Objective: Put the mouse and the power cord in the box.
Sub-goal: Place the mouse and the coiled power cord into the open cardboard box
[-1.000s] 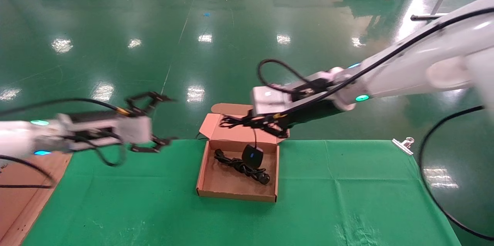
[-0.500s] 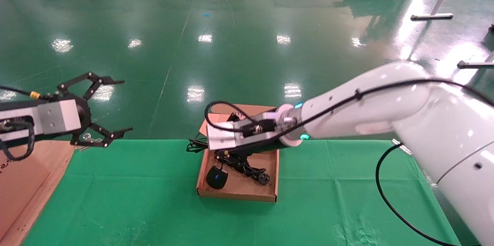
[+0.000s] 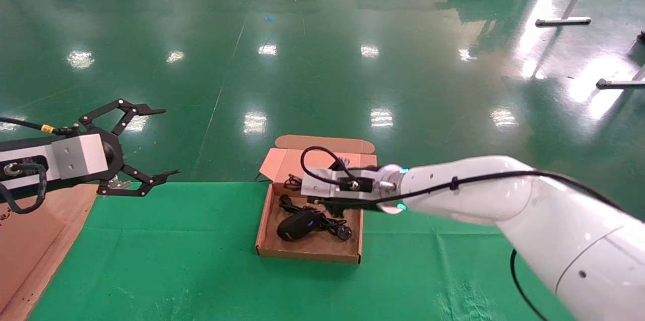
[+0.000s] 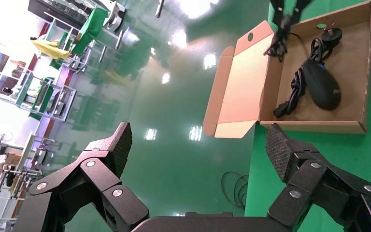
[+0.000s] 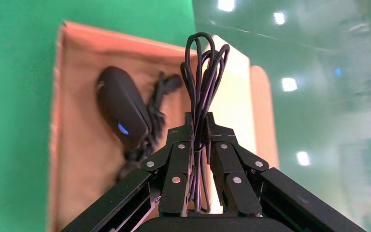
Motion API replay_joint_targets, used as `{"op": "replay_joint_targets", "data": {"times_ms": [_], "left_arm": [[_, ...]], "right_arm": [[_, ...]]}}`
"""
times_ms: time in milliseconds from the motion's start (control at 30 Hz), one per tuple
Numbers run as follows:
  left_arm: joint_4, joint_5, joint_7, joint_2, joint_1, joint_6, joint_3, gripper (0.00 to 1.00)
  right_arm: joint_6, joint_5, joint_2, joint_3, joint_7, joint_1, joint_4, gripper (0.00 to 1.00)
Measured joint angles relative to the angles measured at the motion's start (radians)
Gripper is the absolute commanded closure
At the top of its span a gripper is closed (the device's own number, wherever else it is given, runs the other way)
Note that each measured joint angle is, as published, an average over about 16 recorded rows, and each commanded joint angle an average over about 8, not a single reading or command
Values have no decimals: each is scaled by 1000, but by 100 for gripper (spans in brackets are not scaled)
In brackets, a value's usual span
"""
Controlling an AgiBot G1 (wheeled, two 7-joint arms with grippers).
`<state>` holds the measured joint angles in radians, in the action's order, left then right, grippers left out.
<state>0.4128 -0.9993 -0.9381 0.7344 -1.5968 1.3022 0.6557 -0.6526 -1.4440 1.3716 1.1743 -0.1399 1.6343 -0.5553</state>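
The open brown box point(image 3: 308, 256) sits on the green table. Inside it the black mouse point(image 3: 296, 225) lies on its side against the coiled power cord point(image 3: 336, 229). My right gripper point(image 3: 298, 184) hovers over the box's back edge, shut on a looped bundle of the mouse's thin cord point(image 5: 204, 63). The right wrist view looks past that gripper point(image 5: 199, 121) at the mouse point(image 5: 121, 108) with its blue mark, the power cord point(image 5: 157, 104) and the box floor point(image 5: 72, 183). My left gripper point(image 3: 169, 142) hangs open off the table's left far corner. Past its empty gripper point(image 4: 198, 140) lie the box point(image 4: 314, 126) and mouse point(image 4: 321, 87).
The box's lid point(image 3: 322, 147) is folded back past the table's far edge. A big flat cardboard piece point(image 3: 25, 240) lies at the left, under my left arm. A thin cable loop point(image 4: 234, 186) hangs beyond the table edge over the green floor.
The mouse hung from its cord above the box; it now lies in the box on the power cord. My right gripper swung left, then back. My left arm drew back to the left.
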Motion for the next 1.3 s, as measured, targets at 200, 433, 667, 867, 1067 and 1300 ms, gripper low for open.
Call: {"op": "replay_joint_targets", "data": {"times_ms": [200, 433, 667, 867, 1067, 1300], "left_arm": [[-4, 1, -2, 0, -1, 3, 0, 0], [-4, 0, -2, 1, -1, 2, 0, 0], [8, 2, 13, 0, 5, 3, -4, 0], [49, 15, 66, -6, 30, 12, -22, 0], [122, 37, 159, -16, 73, 28, -53, 0], [224, 69, 291, -31, 134, 50, -97, 0]], "right_arm": [[16, 28, -1, 8, 13, -14, 5, 0], [12, 24, -1, 5, 10, -12, 6, 0], [1, 19, -8, -4, 8, -10, -2, 0], [-35, 44, -39, -42, 20, -31, -32, 0], [-102, 98, -96, -112, 45, -74, -87, 0], [-200, 180, -185, -217, 83, -139, -173, 0]]}}
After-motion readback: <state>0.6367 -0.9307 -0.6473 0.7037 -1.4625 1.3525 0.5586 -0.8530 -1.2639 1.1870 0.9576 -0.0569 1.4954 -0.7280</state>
